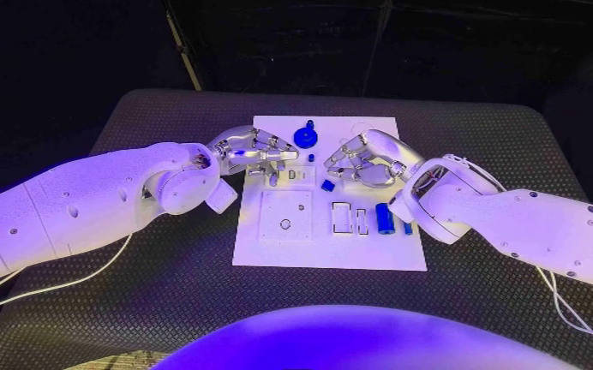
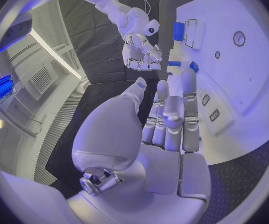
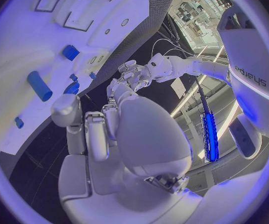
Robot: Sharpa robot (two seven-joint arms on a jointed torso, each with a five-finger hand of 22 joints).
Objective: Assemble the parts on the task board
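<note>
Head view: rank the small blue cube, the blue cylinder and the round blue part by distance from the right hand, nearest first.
1. Small blue cube, just beside the right hand, toward the board's middle.
2. Round blue part, near the board's far edge.
3. Blue cylinder, nearer the robot, by the right wrist.
Two and three are close.

Task board [image 1: 371,254]: white plate. Table [image 1: 161,301]: black, with a fine woven texture. Parts: blue throughout, comprising a round disc [image 1: 305,136] near the board's far edge, a small block [image 1: 329,186] at mid-board and a cylinder [image 1: 385,218] toward the right edge. Left hand [image 1: 254,154] and right hand [image 1: 365,160]: silver, on white arms.
</note>
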